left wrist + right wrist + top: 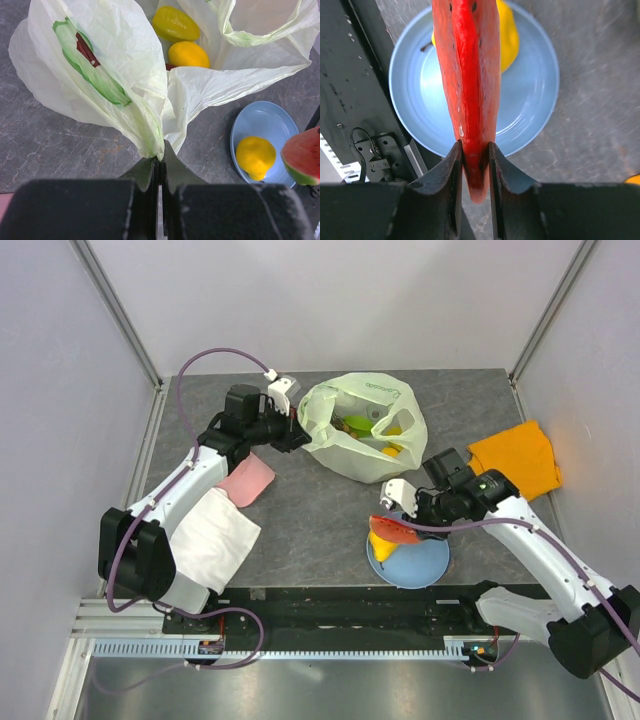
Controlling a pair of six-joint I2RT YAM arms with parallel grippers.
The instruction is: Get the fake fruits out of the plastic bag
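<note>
The pale yellow-green plastic bag (362, 428) lies open at the back middle of the table. My left gripper (298, 430) is shut on the bag's left edge (150, 135). Inside the bag I see a yellow-green fruit (175, 23) and a yellow fruit (188, 54). My right gripper (398, 523) is shut on a red watermelon slice (469, 75) and holds it above the light-blue plate (530, 100). A yellow fruit (507, 35) lies on the plate, also visible in the left wrist view (255, 156).
A pink cloth (248, 480) and a white folded cloth (215, 535) lie left of the bag. An orange cloth (518, 458) lies at the right. The plate (420, 562) sits near the table's front edge, beside a black rail (350, 600).
</note>
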